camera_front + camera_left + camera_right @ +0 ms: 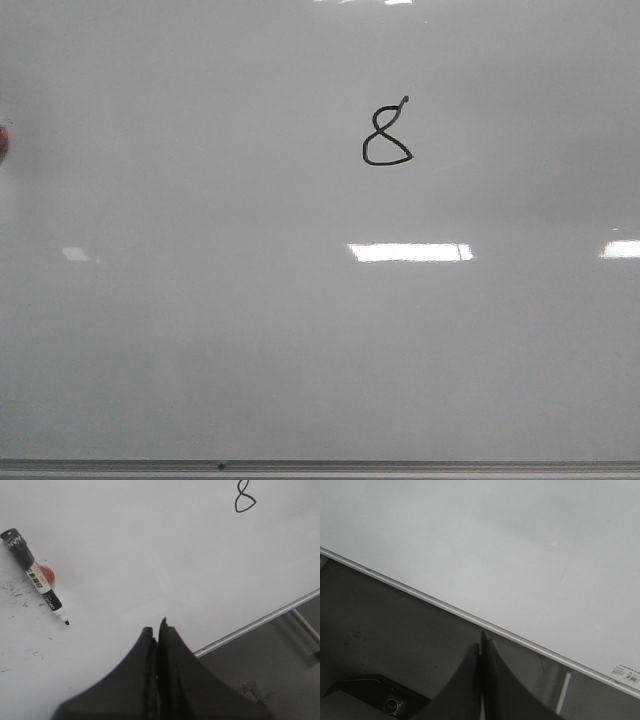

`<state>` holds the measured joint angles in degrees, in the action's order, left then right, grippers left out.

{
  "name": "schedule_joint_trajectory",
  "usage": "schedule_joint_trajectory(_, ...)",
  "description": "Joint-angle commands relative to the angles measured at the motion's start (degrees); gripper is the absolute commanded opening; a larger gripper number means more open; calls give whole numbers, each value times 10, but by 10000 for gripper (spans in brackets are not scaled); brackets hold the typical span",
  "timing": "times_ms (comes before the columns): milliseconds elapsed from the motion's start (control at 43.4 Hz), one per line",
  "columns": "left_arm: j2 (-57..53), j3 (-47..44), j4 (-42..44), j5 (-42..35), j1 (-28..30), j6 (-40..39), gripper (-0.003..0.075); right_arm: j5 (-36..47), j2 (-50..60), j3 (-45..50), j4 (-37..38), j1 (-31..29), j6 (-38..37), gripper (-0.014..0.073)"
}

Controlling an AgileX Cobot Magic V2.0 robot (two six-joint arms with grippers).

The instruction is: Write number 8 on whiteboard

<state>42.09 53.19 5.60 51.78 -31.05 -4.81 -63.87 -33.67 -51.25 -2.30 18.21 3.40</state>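
Whiteboard [200,350] fills nearly the whole front view, glossy grey-white, with bright rectangular light reflections across its middle and a thin metal edge strip along the bottom of the frame. The number 8 [386,138] sits in black line upper right of centre there, and at the top right of the left wrist view [245,497]. In that view a marker [36,577] lies uncapped on the board at the left, tip touching nothing else, a red object partly hidden behind it; its label print is too small to read. Dark smudges speckle the board nearby. The left gripper [158,630] has its fingers pressed together, holding nothing. The right gripper [481,647] is likewise closed and empty, over a dark floor beside the board's edge.
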Motion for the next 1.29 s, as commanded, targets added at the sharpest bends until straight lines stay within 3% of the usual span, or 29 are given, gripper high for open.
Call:
schedule_joint_trajectory(0,3,15,-2,-39,-5,-1,-21,30,-1,-13,7,-4,-2,-108)
schedule_joint_trajectory(92,1,12,-3,-39,1,-1,-21,30,-1,-13,7,-4,-2,-108)
schedule_joint_trajectory(230,-28,-14,6,-64,65,2,-20,30,-1,-13,7,-4,-2,-108)
schedule_joint_trajectory(530,-214,-262,-21,-326,237,11,-20,30,-1,-13,7,-4,-2,-108)
schedule_joint_trajectory(737,-354,-422,-44,-433,311,11,-20,29,-1,-13,7,-4,-2,-108)
schedule_joint_trajectory(1013,-428,-541,-68,-518,333,11,-20,28,-1,-13,7,-4,-2,-108)
schedule_joint_trajectory(1267,-433,-543,-68,-521,326,11,-20,28,-1,-13,7,-4,-2,-108)
